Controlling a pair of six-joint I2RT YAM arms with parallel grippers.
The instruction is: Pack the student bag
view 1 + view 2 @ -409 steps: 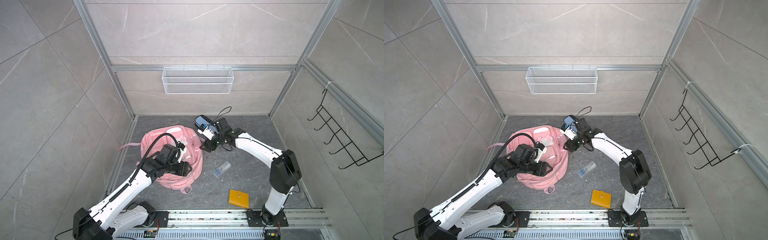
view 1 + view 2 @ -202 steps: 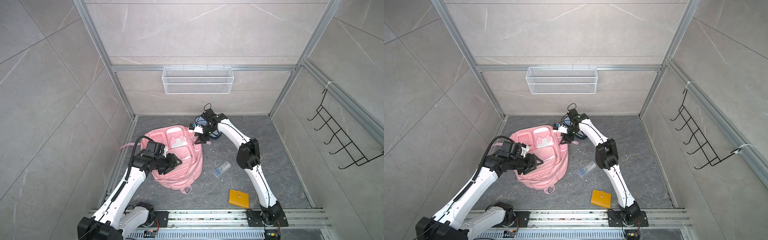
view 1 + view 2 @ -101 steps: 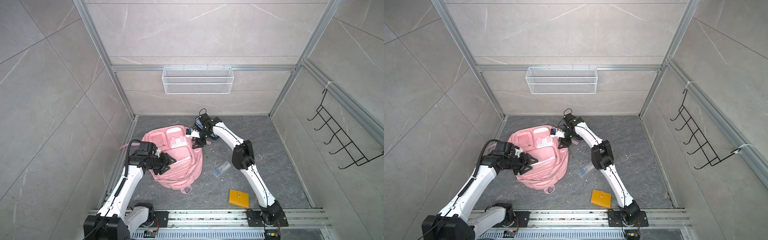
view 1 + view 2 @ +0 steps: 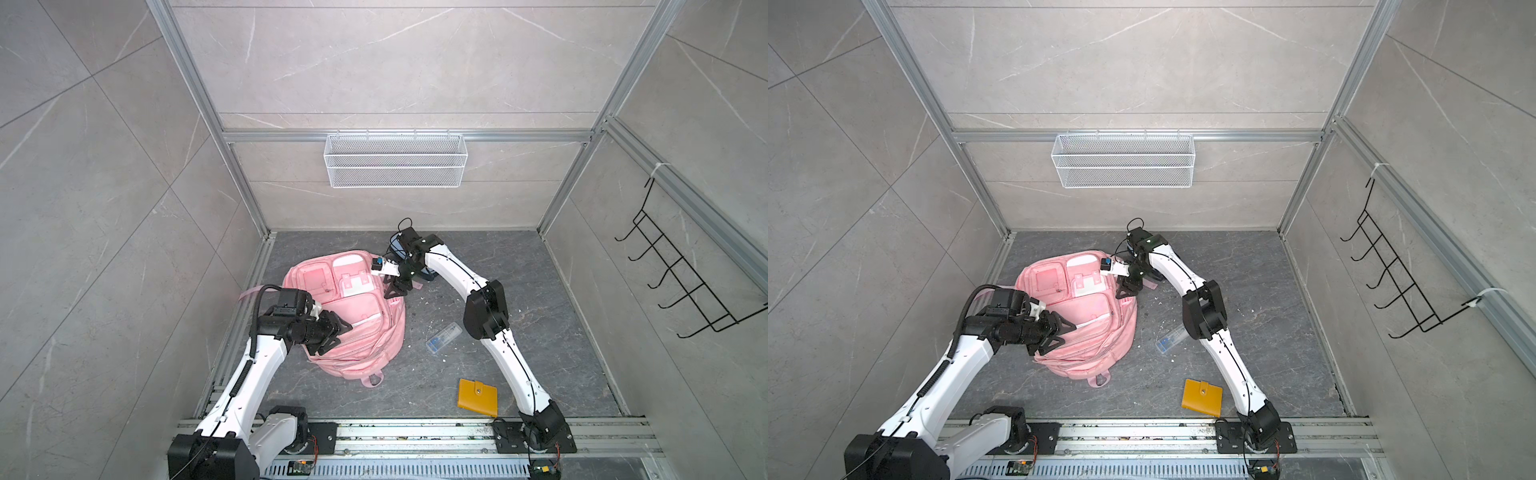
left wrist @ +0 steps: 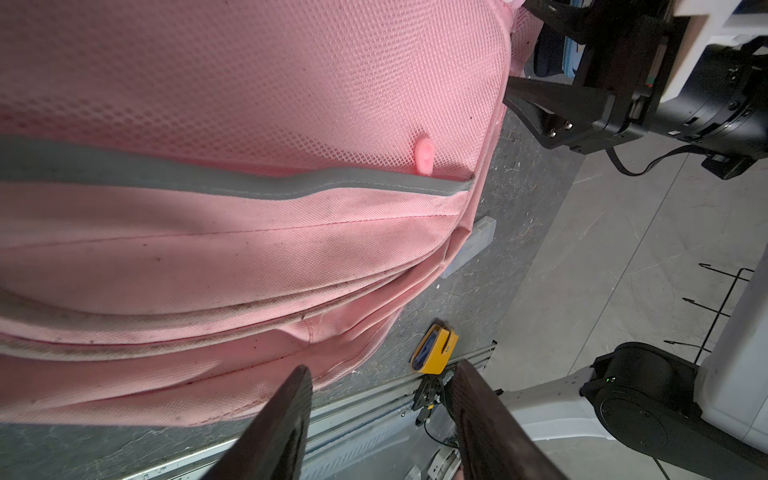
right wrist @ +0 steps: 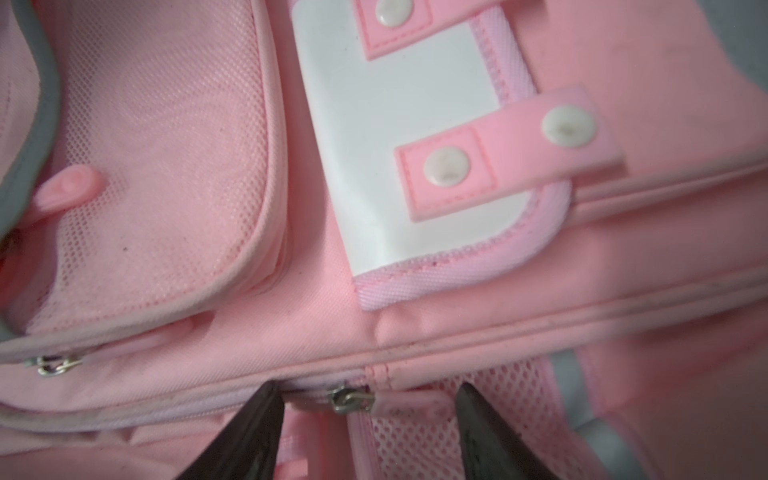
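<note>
Student bag: the large soft pink fabric backpack point(image 4: 365, 353) lay front-up on the grey counter, between the two arms, with every zip in view shut.
Left gripper: the left gripper point(image 4: 340, 337) hovered at the bag's lower side panel, its jaws roughly half open and holding nothing.
Right gripper: the right gripper point(image 4: 399, 291) hung over the bag's right edge, jaws parted to a similar width and empty. In the right wrist view they straddled a small metal zip pull point(image 6: 351, 401); whether they touched it could not be told from that blurred picture.
Unpacked items: a clear plastic box point(image 4: 444, 337) and a flat yellow snap wallet point(image 4: 478, 397) lay on the counter, apart from the bag. A navy and light-blue pencil case point(image 5: 550, 58) sat mostly hidden behind the right arm.
Progress: judged early, since nothing appeared to be inside yet.
Risk, zip: the pull was small and lay flat, so closing jaws might pinch fabric instead and drag the whole bag.
Risk, bag: being soft, it might slide or fold unless the left gripper pinned it first.
Risk, arm: the hidden pencil case could be knocked further away.
</note>
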